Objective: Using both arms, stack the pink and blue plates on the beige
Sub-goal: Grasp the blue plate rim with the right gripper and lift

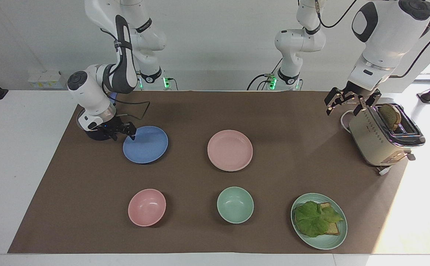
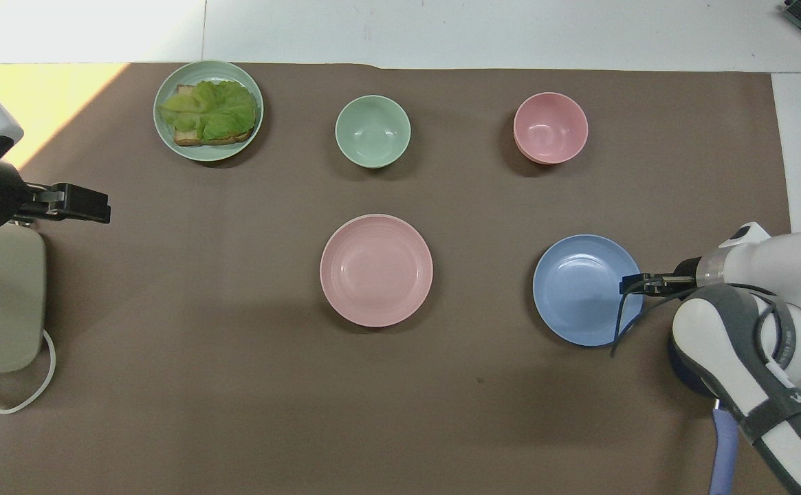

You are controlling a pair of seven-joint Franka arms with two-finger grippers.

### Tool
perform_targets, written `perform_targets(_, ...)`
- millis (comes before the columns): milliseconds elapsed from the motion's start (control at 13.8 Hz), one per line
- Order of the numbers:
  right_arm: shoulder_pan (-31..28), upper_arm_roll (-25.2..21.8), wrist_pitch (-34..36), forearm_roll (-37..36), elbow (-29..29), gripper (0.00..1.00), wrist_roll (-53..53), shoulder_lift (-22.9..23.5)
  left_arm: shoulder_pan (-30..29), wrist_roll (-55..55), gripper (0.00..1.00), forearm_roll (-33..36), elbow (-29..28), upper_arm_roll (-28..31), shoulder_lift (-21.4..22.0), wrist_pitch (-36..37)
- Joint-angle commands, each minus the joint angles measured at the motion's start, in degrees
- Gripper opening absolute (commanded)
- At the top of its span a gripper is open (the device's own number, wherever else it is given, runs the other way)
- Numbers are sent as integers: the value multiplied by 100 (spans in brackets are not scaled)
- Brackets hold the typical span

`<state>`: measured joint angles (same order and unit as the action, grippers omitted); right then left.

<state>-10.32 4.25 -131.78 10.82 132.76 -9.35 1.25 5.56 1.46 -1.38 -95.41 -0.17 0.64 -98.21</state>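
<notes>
From across the table, the right gripper sits low at the rim of the blue plate, on the edge nearest the dark pot; whether its fingers have closed on that rim I cannot tell. The pink plate lies beside the blue one, toward the left arm's end. The left gripper waits above the toaster, jaws spread and empty. To grip well, I'd want one finger under the rim and one over before lifting. From overhead, the right gripper overlaps the blue plate's edge, the pink plate hides anything beneath, and the left gripper is open.
</notes>
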Motion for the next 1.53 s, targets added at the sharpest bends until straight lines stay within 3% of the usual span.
perform_targets(0,-110,50,-303,350,75,79,-347,217,-46,-41,100,76,32,-27,6,92)
perform_targets(218,-251,50,-313,684,83,77,-883,306,-37,-41,100,76,32,-27,6,91)
perform_targets(291,-295,50,-304,702,75,72,-936,315,-37,-41,100,76,32,-27,6,91)
perform_targets(582,-286,50,-252,983,75,6,-998,306,-37,-41,100,76,32,-27,6,91)
perform_targets(655,-295,50,-251,983,75,0,-1025,306,-37,-41,100,76,32,-27,6,91)
perform_targets(1018,-296,41,433,983,-399,0,-1087,-89,-37,-41,100,76,32,-27,6,91)
perform_targets(1164,-112,137,600,975,-584,0,-545,-230,-37,-41,100,76,32,-27,6,91)
perform_targets(1455,1458,147,435,861,-1163,0,1596,-47,-37,-41,100,76,32,-27,6,91)
